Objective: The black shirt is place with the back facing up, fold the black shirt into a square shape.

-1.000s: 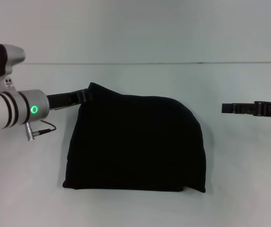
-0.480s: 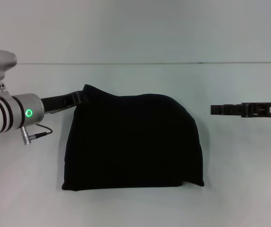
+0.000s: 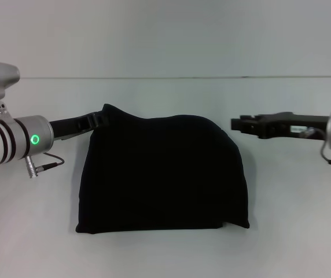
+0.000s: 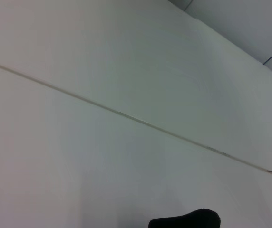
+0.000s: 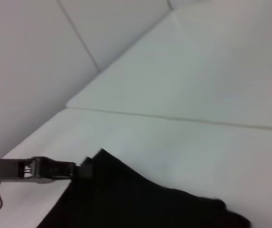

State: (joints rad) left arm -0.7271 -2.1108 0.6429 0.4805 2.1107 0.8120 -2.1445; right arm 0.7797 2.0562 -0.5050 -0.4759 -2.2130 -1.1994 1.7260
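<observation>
Left gripper pinches shirt corner; right gripper, grip unclear, should approach the near corner level

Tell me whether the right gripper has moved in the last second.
Yes. The right gripper has moved inward toward the black shirt, its tip now close to the shirt's far right corner.

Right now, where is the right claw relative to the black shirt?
In the head view, the right claw hovers just off the black shirt's far right corner, while the left claw is at its far left corner.
</observation>
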